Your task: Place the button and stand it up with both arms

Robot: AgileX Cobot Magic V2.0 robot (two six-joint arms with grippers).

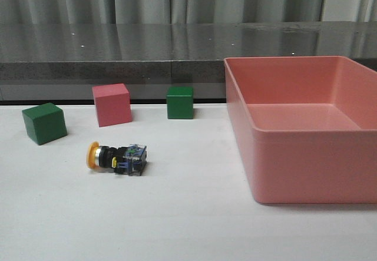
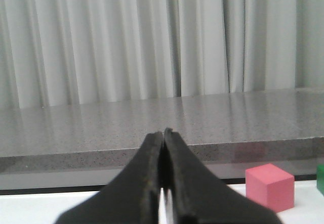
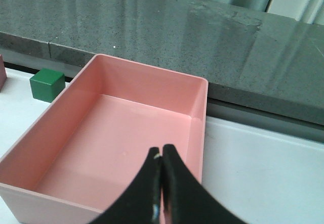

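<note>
A: Where is the button (image 1: 116,156)?
B: Lower left of the front view, lying on its side on the white desk (image 1: 188,225), yellow cap pointing left, clear-blue base to the right.

A: What is around it?
B: A green cube (image 1: 44,123) at far left, a pink cube (image 1: 112,104) above the button, a second green cube (image 1: 179,102) near the middle. All three sit apart from it. A large pink bin (image 1: 306,125) fills the right side, well clear.

A: And the jaws?
B: Left gripper (image 2: 163,183): jaws pressed together, holding nothing, facing the grey ledge (image 2: 152,128) and curtains (image 2: 152,37). Right gripper (image 3: 161,183): jaws closed and empty, above the bin's near rim.

A: Anything blocking the button?
B: Nothing touches it in the front view.
</note>
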